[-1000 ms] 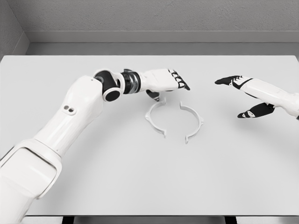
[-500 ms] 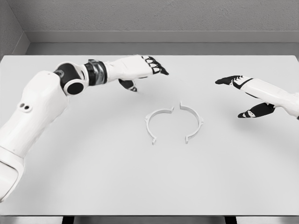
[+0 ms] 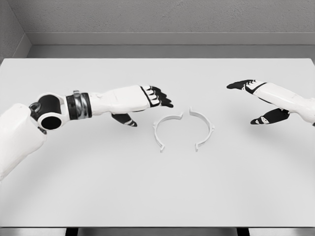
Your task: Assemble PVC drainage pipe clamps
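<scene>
Tabletop (image 3: 98, 187): white, carried 2 clamp halves.
Left clamp half (image 3: 163, 129): lay mid-table, arc facing the right clamp half (image 3: 204, 128), ends nearly touching at top.
Left hand (image 3: 147, 101): fingers extended, empty, just left of halves.
Right hand (image 3: 258, 101): spread, empty, well apart.

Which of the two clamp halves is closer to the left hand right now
The left clamp half, the arc opening rightward. It lies just right of the left hand, while the right clamp half sits farther away, toward the right hand.
</scene>
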Robot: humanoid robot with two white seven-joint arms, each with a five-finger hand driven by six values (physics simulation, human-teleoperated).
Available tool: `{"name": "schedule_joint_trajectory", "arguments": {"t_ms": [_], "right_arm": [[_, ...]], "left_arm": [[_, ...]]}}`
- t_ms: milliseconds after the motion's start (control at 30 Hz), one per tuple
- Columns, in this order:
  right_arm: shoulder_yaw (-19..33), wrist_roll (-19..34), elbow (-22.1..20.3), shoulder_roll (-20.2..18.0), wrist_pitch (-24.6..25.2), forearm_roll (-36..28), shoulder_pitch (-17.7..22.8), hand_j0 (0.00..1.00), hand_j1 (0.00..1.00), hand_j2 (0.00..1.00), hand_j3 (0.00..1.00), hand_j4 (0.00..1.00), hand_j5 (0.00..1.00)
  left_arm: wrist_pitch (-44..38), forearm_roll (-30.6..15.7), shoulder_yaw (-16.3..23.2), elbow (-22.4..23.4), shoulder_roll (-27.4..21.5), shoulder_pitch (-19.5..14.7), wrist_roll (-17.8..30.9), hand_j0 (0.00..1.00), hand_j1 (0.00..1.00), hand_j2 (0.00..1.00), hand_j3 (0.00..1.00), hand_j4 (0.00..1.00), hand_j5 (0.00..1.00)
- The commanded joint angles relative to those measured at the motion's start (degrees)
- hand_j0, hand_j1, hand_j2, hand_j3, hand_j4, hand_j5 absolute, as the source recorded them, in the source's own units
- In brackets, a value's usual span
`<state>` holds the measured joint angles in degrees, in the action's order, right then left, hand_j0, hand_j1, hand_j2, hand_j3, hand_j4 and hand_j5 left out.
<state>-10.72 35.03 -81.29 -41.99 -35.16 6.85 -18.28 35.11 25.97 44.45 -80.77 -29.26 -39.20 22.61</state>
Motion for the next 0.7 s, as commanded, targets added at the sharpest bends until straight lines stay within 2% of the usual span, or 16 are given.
{"name": "schedule_joint_trajectory", "arguments": {"t_ms": [0, 100, 667], "right_arm": [[0.00, -0.03, -0.01, -0.02, 0.16, -0.44, 0.00, 1.00, 1.00, 1.00, 1.00, 1.00, 1.00], [0.00, -0.03, -0.01, -0.02, 0.16, -0.44, 0.00, 1.00, 1.00, 1.00, 1.00, 1.00, 1.00], [-0.09, -0.03, 0.16, -0.20, 0.16, -0.44, 0.00, 1.00, 1.00, 1.00, 1.00, 1.00, 1.00]], "left_arm": [[-0.11, 0.75, 1.34, 1.75, 2.62, 0.00, 0.24, 1.00, 1.00, 1.00, 1.00, 1.00, 1.00], [-0.11, 0.75, 1.60, 2.99, 3.50, 0.09, 0.24, 1.00, 1.00, 1.00, 1.00, 1.00, 1.00], [-0.11, 3.56, 4.94, 3.78, 7.02, 0.00, 0.24, 0.99, 0.99, 0.99, 0.99, 0.99, 0.99]]}}
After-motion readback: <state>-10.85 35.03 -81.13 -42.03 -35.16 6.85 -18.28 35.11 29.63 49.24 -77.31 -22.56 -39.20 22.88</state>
